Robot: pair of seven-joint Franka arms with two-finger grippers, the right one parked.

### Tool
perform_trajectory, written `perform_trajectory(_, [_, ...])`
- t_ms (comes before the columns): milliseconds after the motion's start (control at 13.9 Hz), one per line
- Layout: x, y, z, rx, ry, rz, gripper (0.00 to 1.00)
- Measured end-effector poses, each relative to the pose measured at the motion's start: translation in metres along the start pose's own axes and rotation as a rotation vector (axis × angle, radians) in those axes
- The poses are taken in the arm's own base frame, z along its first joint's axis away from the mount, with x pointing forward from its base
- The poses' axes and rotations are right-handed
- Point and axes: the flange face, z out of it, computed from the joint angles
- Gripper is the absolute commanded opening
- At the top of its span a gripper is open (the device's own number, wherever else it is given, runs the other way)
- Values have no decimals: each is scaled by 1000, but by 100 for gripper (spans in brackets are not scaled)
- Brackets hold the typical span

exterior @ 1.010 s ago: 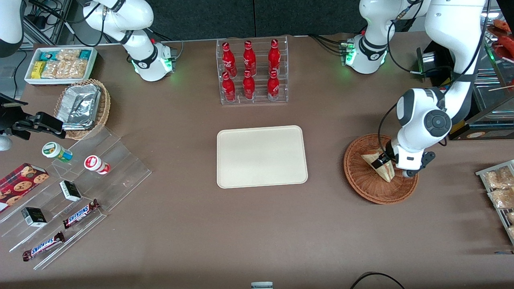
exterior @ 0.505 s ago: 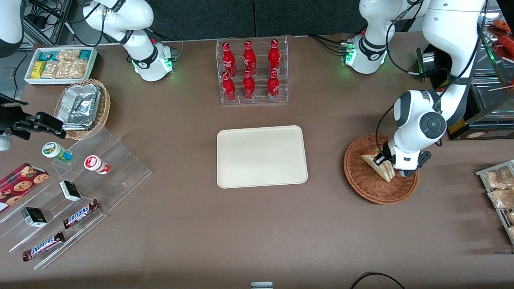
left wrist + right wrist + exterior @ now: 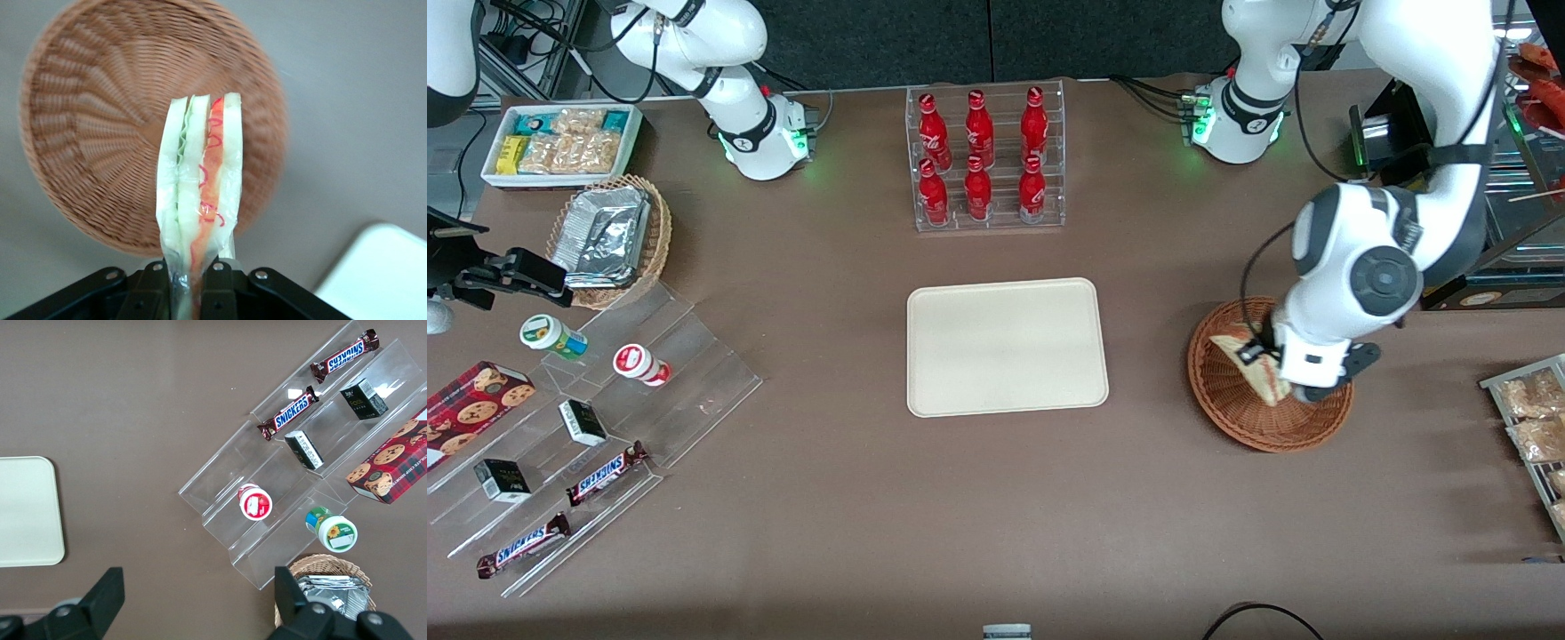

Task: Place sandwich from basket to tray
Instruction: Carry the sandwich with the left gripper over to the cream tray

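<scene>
my gripper (image 3: 189,283) is clenched on the sandwich (image 3: 199,200), held edge-up between my fingers above the basket (image 3: 87,133) — i should carry it level to the tray (image 3: 1007,346) without squeezing harder.

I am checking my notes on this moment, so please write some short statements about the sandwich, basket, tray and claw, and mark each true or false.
1. The left arm's claw is shut on the triangular white-bread sandwich. True.
2. The sandwich lies on the flat cream rectangular tray. False: nothing lies on the tray.
3. The sandwich hangs above the round brown wicker basket. True.
4. Two sandwiches are in the basket. False: only the held one shows.
</scene>
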Motion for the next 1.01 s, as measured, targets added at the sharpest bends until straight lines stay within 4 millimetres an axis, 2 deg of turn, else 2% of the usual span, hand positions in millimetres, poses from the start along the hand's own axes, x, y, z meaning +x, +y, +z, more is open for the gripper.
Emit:
perform_trajectory(216, [-59, 67, -11, -9, 29, 162, 0])
perform_trajectory(361, [-95, 110, -11, -17, 41, 252, 0])
perform_trajectory(505, [-123, 154, -7, -25, 47, 325, 0])
perform_trajectory(794, [-153, 221, 28, -51, -9, 411, 0])
perform_trajectory(1010, [-179, 253, 57, -62, -56, 466, 0])
